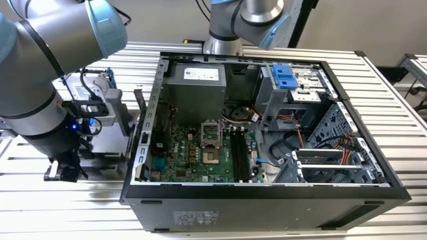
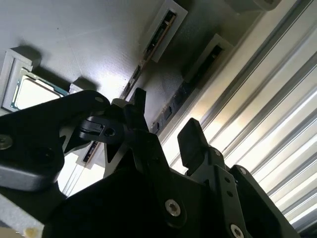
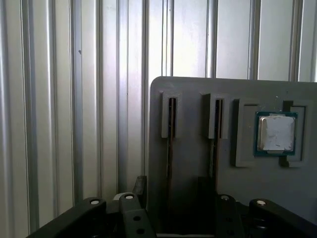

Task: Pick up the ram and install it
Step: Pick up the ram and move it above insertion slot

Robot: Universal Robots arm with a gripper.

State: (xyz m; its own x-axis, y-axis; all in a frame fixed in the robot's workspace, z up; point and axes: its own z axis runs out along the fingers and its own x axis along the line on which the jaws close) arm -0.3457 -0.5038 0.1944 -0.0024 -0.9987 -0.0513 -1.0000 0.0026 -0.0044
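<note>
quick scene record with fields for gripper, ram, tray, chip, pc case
gripper: jaws open, empty, above the tray
ram: on edge in a tray slot, not gripped
second stick: on edge in the next slot
tray: gray, on the slatted table
processor chip: in a tray recess
pc case: side open, motherboard exposed

Open computer case (image 1: 267,200) on a slatted metal table (image 1: 393,105)
Green motherboard (image 1: 193,150) and blue bracket (image 1: 283,76) inside; a grey tray (image 3: 193,99) holds 1 silver processor chip (image 3: 276,133)
</note>
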